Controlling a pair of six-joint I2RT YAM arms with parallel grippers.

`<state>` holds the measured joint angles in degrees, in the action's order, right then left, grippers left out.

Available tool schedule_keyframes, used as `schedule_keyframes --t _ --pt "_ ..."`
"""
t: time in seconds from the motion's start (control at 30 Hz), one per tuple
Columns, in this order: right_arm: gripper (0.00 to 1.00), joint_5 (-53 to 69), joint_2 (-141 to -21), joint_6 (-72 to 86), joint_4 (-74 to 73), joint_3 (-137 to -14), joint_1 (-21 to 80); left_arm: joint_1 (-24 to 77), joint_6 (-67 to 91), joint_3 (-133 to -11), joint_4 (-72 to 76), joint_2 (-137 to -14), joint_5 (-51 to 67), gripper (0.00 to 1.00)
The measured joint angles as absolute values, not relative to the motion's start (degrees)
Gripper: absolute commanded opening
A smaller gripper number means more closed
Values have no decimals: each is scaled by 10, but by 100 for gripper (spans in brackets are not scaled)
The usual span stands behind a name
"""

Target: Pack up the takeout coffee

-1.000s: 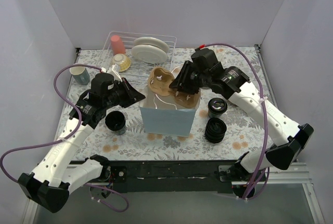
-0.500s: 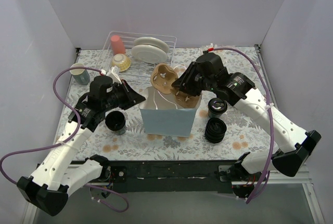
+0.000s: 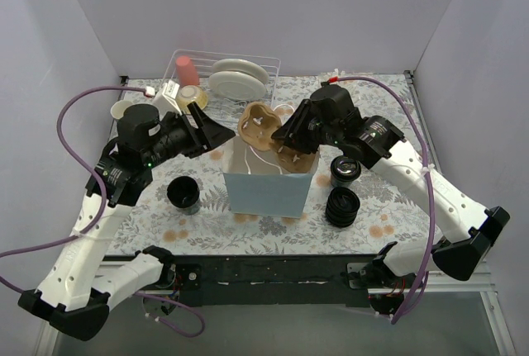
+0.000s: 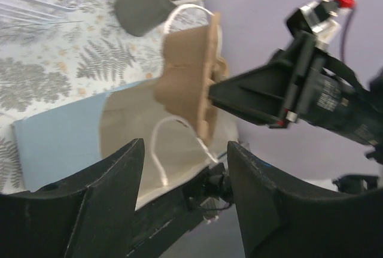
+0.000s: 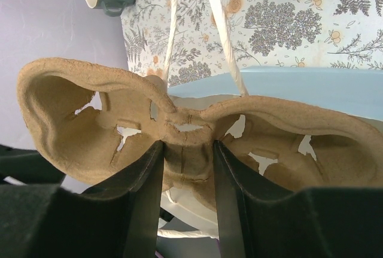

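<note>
Soft, even overhead light, barely any shadows. Left wrist view's kinda smeared, worst around 3 o'clock.

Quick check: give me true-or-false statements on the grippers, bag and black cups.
The right gripper grips the brown moulded-pulp cup carrier above the light-blue paper bag. True.
The left gripper is clamped on the bag. False: its jaws are apart, holding nothing.
The lidded black disposable cup sits in the carrier. False: it stands on the floral table, right of the bag.
An unlidded black cup stands left of the bag. True.
</note>
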<state>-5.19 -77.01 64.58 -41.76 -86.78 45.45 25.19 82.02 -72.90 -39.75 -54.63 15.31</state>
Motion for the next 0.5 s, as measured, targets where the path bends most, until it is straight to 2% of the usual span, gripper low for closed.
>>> schedule_keyframes --t 0.2,0.5 --pt "33 -52 -770 646 -417 -868 459 252 831 -735 -363 -546 251 62" --pt "33 -57 -770 648 -417 -868 467 252 909 -668 -343 -515 286 64"
